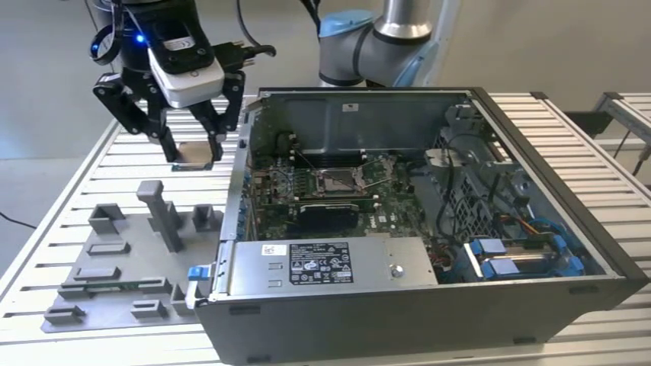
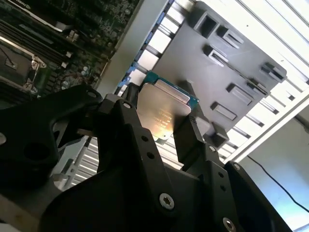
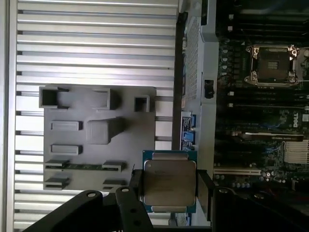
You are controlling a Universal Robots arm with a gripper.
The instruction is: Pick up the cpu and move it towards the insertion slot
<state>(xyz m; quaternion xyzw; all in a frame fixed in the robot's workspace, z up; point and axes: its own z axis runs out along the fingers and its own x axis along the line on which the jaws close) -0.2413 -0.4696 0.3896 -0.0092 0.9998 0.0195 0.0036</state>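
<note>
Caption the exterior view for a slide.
Tool holding the cpu above the table, outside the open case that contains the insertion slot.

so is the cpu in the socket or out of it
Out. The gripper holds the cpu above the table, outside the computer case; the insertion slot sits inside the case, apart.

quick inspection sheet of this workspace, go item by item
surface: slatted metal table, grey fixture tray on it
job's things: cpu held above the table, outside the open computer case; insertion slot inside it
clutter: grey blocks standing on the tray
grippers: gripper shut on the cpu, fingers on two opposite edges
cables: black cable on the floor at the exterior view's left; coloured wires inside the case
surroundings: second slatted bench at the exterior view's right
</note>
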